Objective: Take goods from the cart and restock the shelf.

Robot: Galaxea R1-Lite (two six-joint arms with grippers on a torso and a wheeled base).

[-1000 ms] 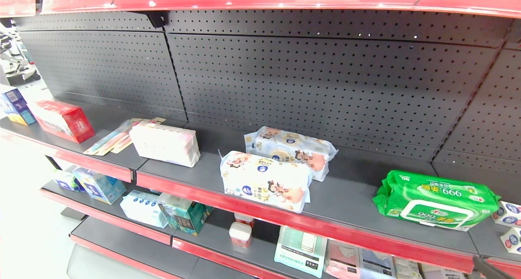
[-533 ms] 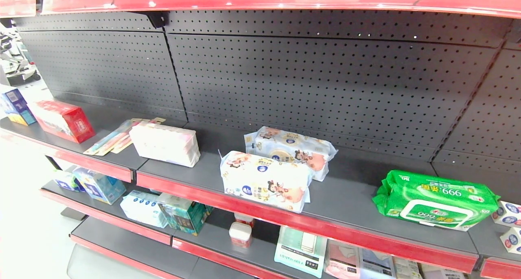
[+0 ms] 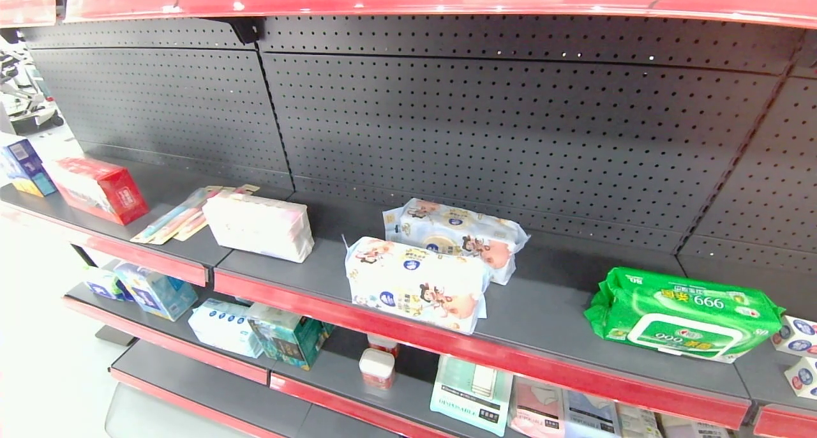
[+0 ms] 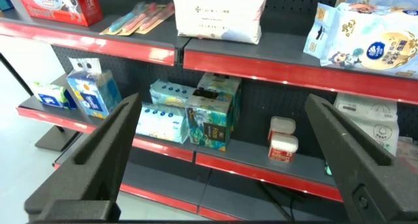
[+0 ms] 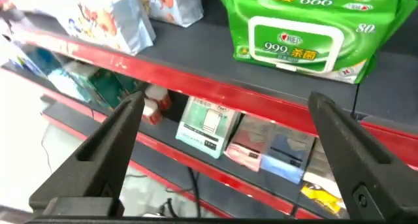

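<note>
The dark shelf (image 3: 555,320) with a red front edge carries two cartoon-printed tissue packs (image 3: 418,283), a white and pink pack (image 3: 258,226) and a green wipes pack (image 3: 683,313). My left gripper (image 4: 222,103) is open with nothing between its fingers, in front of the lower shelf near a teal box (image 4: 212,113). My right gripper (image 5: 226,100) is also open and holds nothing, just below the front of the green wipes pack (image 5: 310,28).
A red box (image 3: 96,189) and packed toothbrushes (image 3: 182,213) lie at the left of the shelf. The lower shelf holds blue packs (image 3: 153,291), small jars (image 3: 376,366) and flat packets (image 3: 472,393). Bare shelf shows between the tissue packs and the wipes.
A dark gripper tip at the head view's bottom right corner one second ago has dropped out of that view. The goods on the shelf have not moved.
</note>
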